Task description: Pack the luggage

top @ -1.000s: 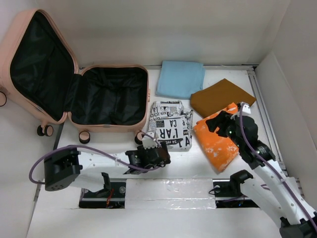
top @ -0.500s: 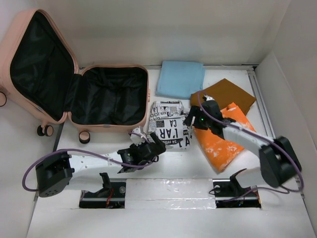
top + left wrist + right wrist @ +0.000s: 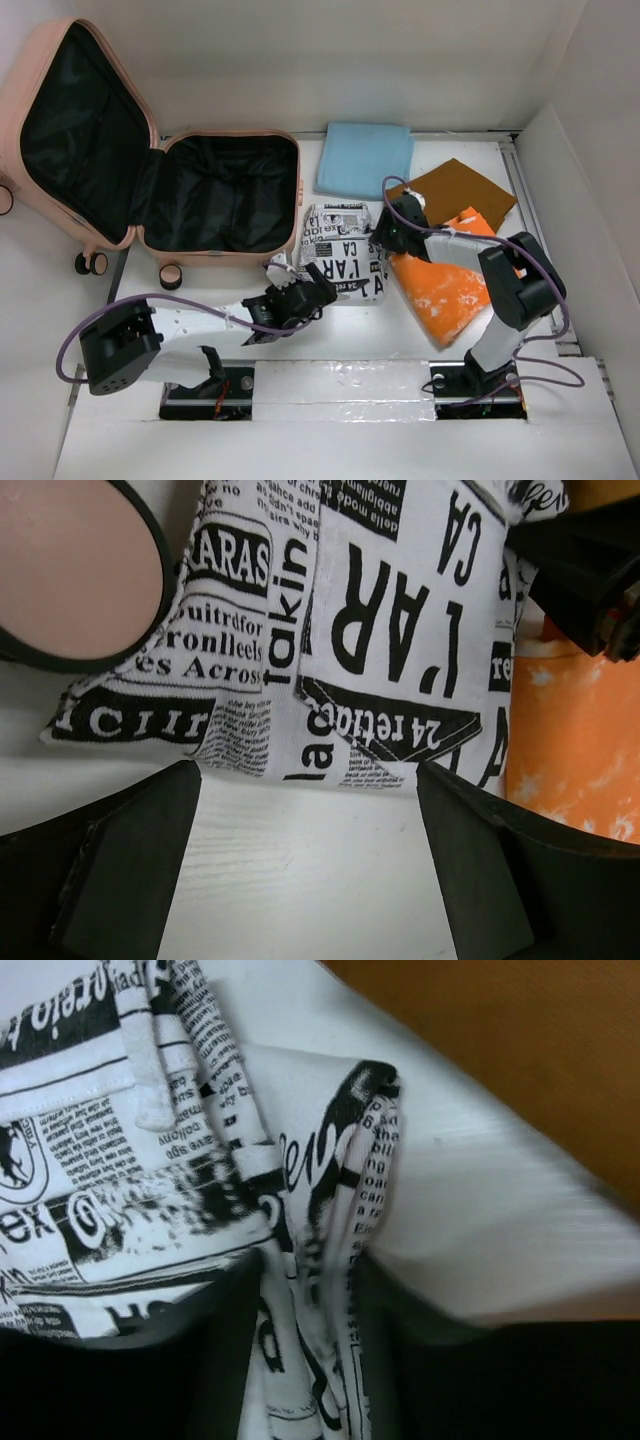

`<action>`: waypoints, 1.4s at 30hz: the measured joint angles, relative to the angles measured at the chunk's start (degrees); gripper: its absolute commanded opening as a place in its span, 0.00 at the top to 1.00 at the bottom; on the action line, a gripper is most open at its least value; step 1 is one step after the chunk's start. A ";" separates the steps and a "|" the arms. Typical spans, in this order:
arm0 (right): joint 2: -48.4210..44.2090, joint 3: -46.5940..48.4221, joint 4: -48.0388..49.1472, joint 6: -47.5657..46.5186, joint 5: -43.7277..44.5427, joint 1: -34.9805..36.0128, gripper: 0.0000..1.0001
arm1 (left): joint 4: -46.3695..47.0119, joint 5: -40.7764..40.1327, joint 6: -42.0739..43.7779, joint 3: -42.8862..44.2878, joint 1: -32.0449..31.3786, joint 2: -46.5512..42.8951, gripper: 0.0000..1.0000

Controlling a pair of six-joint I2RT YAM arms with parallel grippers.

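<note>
The salmon-pink luggage lies open at the back left, black lining showing, lid leaning back. A folded newsprint-pattern cloth lies just right of it. My left gripper is open at the cloth's near edge; in the left wrist view the cloth reaches just between the fingertips of the gripper. My right gripper is at the cloth's right edge. In the right wrist view the gripper is closing on a fold of the cloth.
A light blue cloth lies at the back. A brown cloth and an orange patterned cloth lie to the right. A pink caster wheel sits close to my left gripper. White walls stand at the right and back.
My right arm has swung left from over the orange cloth to the newsprint cloth's right edge and is closing on it. My left gripper has edged up to the cloth's near edge.
</note>
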 measured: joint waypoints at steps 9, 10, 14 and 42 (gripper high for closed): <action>0.59 -0.13 2.56 2.51 -0.39 0.09 1.00 | 3.91 2.34 2.27 0.00 2.60 3.10 0.15; -1.44 -1.55 2.40 2.80 -0.20 -0.20 1.00 | 4.11 2.58 2.51 0.00 2.64 3.52 0.15; -13.07 -7.37 0.85 3.43 2.10 -1.64 1.00 | 6.82 3.39 4.04 0.55 3.41 7.08 0.15; -28.87 -21.35 4.61 9.79 0.96 -1.16 0.24 | 1.62 2.84 22.16 26.62 15.10 17.68 0.06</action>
